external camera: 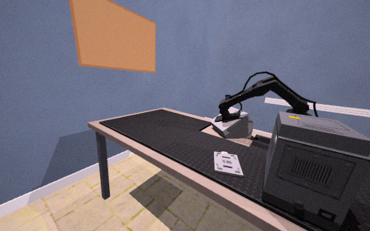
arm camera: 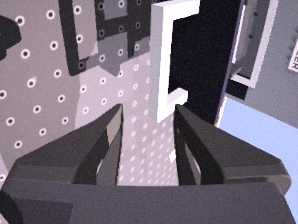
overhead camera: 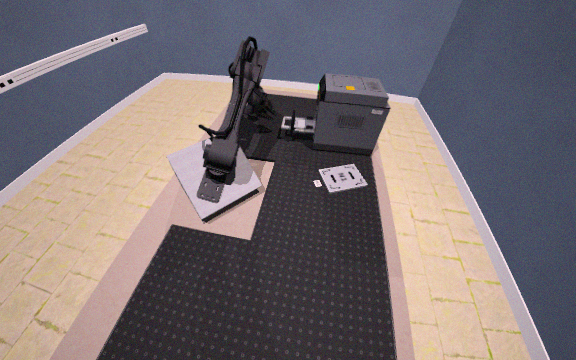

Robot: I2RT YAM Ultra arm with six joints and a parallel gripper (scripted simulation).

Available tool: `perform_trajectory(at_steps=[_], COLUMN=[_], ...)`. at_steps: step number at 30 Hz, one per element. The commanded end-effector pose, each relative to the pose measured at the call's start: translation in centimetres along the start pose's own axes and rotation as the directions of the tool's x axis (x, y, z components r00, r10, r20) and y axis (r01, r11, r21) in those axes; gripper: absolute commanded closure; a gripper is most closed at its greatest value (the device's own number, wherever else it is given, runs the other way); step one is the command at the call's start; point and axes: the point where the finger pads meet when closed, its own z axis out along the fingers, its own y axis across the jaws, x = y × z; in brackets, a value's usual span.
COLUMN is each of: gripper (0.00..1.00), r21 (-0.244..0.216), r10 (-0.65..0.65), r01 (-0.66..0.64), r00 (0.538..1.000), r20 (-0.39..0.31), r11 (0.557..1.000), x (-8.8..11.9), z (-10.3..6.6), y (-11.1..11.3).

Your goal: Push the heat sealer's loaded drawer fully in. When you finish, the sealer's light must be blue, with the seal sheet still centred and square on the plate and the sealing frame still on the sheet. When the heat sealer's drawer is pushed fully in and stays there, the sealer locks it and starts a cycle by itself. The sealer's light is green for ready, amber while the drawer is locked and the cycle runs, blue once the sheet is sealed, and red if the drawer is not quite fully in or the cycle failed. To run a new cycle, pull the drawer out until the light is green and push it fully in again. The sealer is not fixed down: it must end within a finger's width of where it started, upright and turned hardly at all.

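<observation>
The grey heat sealer [overhead camera: 350, 135] [external camera: 317, 170] stands upright on the dark mat, its light [overhead camera: 319, 87] green. Its drawer [overhead camera: 304, 123] stands out on the side facing the arm. The wrist view shows the black drawer front [arm camera: 200, 60] with a pale bracket handle [arm camera: 160, 60]. Part of a pale frame [arm camera: 257, 55] shows behind it; whether this is the sealing frame, and how the sheet lies, I cannot tell. My gripper [arm camera: 148, 113] is partly open and empty. Its fingertips appear just below the handle's lower end in the wrist view; contact is unclear.
A white marked plate [overhead camera: 343, 186] [external camera: 228, 171] lies flat on the mat beside the sealer, with a small white tag [overhead camera: 317, 183] near it. The arm's pale base block [overhead camera: 185, 165] stands at the mat's cut-out. The sealer stands near the table edge.
</observation>
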Motion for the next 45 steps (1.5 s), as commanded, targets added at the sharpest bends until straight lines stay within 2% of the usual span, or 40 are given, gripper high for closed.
perform_trajectory(at_steps=[1, 11, 24, 27, 28, 33, 42, 44, 45], gripper=[0.7, 0.7, 0.7, 0.7, 0.7, 0.7, 0.7, 0.7, 0.7], r21=[0.014, 0.018, 0.015, 0.016, 0.022, 0.016, 0.016, 0.016, 0.022], r10=[0.037, 0.035, 0.037, 0.037, 0.034, 0.037, 0.038, 0.038, 0.034], r01=[-0.038, -0.036, -0.038, -0.038, -0.035, -0.038, -0.038, -0.038, -0.035], r00=[0.999, 0.999, 0.999, 0.999, 0.998, 0.999, 0.999, 0.999, 0.998], r20=[0.031, 0.038, 0.03, 0.031, 0.044, 0.03, 0.029, 0.029, 0.043], r11=[0.999, 0.999, 0.999, 0.999, 0.999, 0.999, 0.999, 0.999, 0.999], x=[-0.4, -0.5, -0.4, -0.4, -0.6, -0.4, -0.4, -0.4, -0.6], z=[-0.3, -0.1, 1.1, 1.1, 0.6, 1.5, 2.2, 2.2, 1.6], y=[-1.7, -1.7, -1.7, -1.7, -1.7, -1.7, -1.8, -1.8, -1.7])
